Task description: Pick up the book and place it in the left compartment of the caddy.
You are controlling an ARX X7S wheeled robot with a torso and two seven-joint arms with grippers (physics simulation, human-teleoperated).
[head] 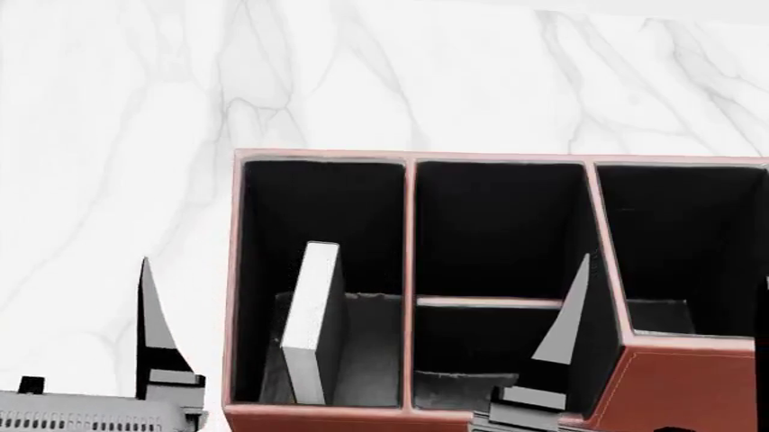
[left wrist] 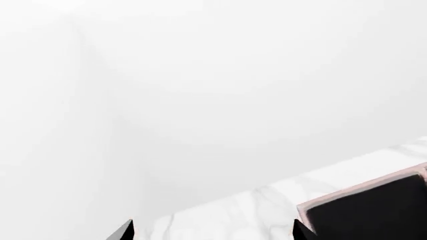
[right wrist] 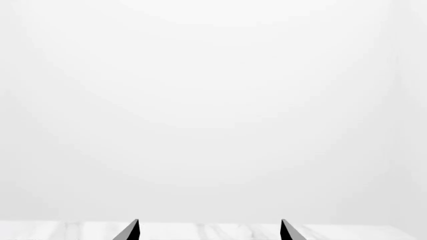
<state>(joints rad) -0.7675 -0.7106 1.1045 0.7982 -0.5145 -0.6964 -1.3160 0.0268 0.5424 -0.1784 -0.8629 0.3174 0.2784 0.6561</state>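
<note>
The left gripper [head: 360, 306] is spread wide, empty, to the left of the caddy; the book [head: 312, 324] stands in the left compartment, released. Only withdrawal seems left; the right gripper [right wrist: 210, 230] is parted.

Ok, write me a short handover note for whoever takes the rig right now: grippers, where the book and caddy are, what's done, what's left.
Left gripper: open, empty; its fingers are to the left of the caddy.
Right gripper: open, empty, facing away over the marble table.
Book: standing on edge inside the caddy's left compartment, white page edges up, tilted slightly.
Done: the book is in the left compartment and released.
Left: only back the arms away, if wanted.
</note>
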